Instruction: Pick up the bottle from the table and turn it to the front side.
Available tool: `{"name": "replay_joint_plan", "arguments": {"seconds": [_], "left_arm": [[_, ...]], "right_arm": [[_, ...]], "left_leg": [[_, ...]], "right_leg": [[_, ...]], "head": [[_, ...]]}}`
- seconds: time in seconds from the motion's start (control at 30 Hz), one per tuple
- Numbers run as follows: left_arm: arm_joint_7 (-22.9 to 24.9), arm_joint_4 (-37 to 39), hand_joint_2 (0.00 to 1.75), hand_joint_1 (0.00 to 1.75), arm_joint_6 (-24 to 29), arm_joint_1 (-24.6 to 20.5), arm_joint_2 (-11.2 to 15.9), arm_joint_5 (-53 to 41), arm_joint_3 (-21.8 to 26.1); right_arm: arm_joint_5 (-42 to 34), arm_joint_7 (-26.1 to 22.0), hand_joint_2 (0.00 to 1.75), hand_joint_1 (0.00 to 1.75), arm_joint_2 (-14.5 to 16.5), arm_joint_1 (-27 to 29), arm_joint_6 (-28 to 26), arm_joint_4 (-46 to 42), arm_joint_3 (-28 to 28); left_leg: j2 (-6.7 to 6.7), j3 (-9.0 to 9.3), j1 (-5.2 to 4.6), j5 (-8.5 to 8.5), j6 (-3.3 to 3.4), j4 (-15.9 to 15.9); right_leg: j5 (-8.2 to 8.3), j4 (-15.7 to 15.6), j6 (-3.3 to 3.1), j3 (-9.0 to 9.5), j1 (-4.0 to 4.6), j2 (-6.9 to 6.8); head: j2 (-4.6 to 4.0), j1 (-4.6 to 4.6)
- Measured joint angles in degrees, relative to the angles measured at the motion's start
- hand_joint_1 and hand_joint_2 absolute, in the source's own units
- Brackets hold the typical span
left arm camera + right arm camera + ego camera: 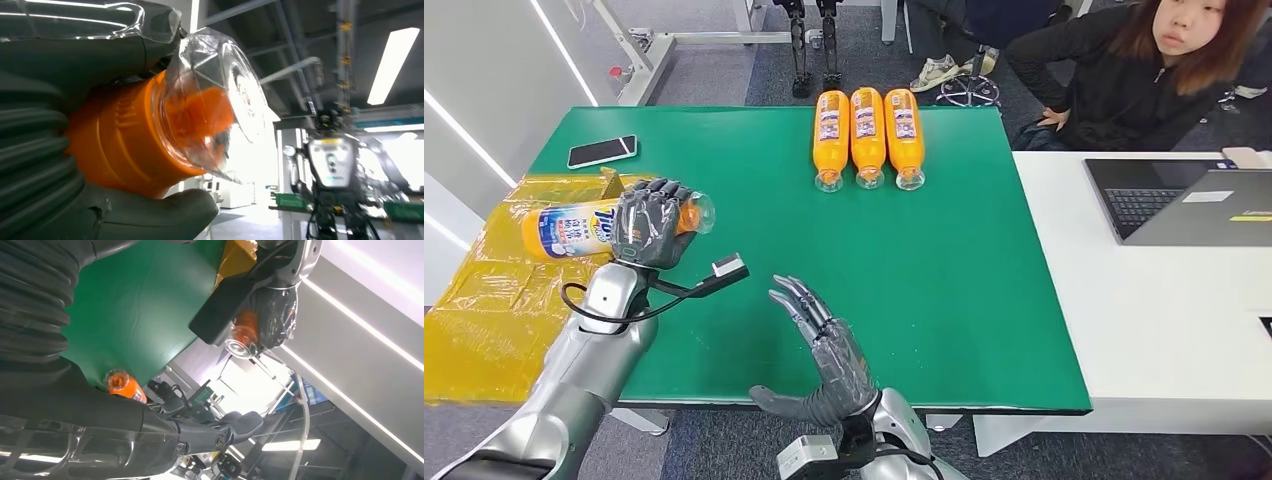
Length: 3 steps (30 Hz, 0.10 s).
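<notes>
My left hand (652,222) grips an orange bottle (564,229) with a blue and white label, held on its side above the table's left part, its clear cap end pointing right. In the left wrist view the orange bottle (130,135) with its clear cap fills the space between my fingers (40,180). My right hand (824,345) hovers open over the green mat (944,260) near the front edge, fingers spread. The right wrist view shows the held bottle's cap end (245,335) and my right hand's fingers (220,432).
Three orange bottles (867,135) lie side by side at the mat's far edge. A phone (602,151) lies at the far left. A yellow plastic sheet (484,300) covers the left side. A person sits behind the white table (1144,300) with a laptop (1184,200).
</notes>
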Motion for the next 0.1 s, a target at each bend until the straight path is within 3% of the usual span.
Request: {"name": "replay_joint_plan", "arguments": {"seconds": [0.1], "left_arm": [[1.0, 2.4, 1.75, 1.75, -0.9, -0.7, 0.2, 0.0, -1.9]], "right_arm": [[0.1, 0.2, 1.75, 0.00, 0.0, 0.3, -0.2, 0.0, 0.0]], "left_leg": [[0.06, 0.00, 0.00, -0.01, 0.00, 0.0]], "right_leg": [[0.00, 0.0, 0.00, -0.03, 0.00, 0.07]], "head": [[0.00, 0.00]]}}
